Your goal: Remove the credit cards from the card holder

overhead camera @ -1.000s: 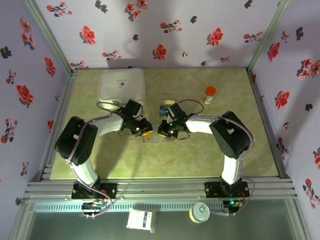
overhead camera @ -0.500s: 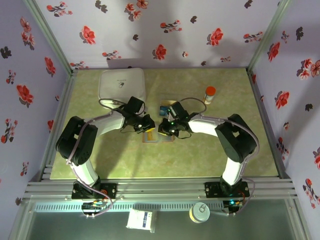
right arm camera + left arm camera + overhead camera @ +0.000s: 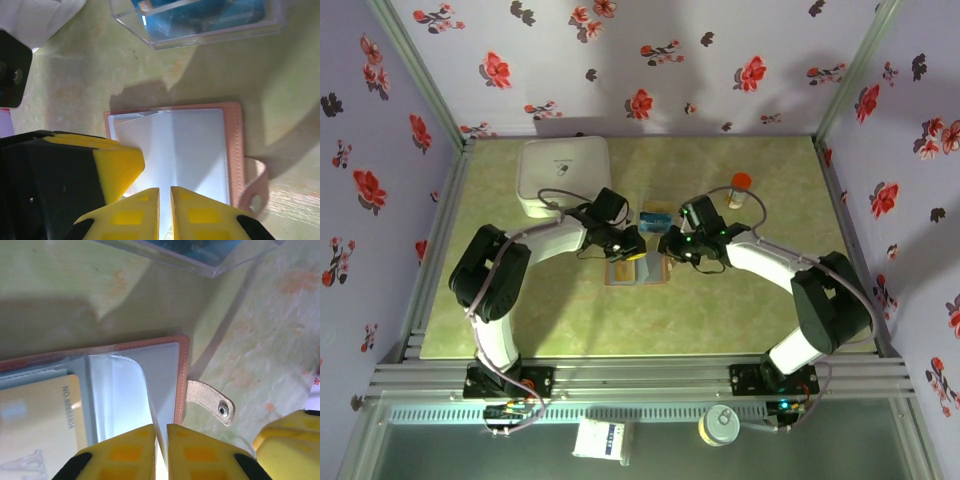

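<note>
The card holder (image 3: 636, 271) lies open on the table, tan-brown rim (image 3: 183, 375) around clear sleeves. A yellow-orange credit card (image 3: 42, 415) sits in one sleeve. My left gripper (image 3: 161, 430) is shut on a thin clear sleeve page standing up from the holder. From the other side, my right gripper (image 3: 165, 192) is slightly open over another sleeve page (image 3: 175, 145). In the top view the left gripper (image 3: 633, 250) and right gripper (image 3: 670, 248) meet just above the holder. Blue credit cards (image 3: 200, 17) lie in the clear tray (image 3: 656, 213).
A white rounded box (image 3: 565, 173) stands at the back left. An orange-capped bottle (image 3: 740, 188) stands at the back right. The holder's snap strap (image 3: 212, 400) sticks out sideways. The clear tray's edge (image 3: 215, 270) lies just beyond the holder.
Both grippers have shifted to the right and slightly farther back over the holder. The left jaws have closed down further on the sleeve page.
</note>
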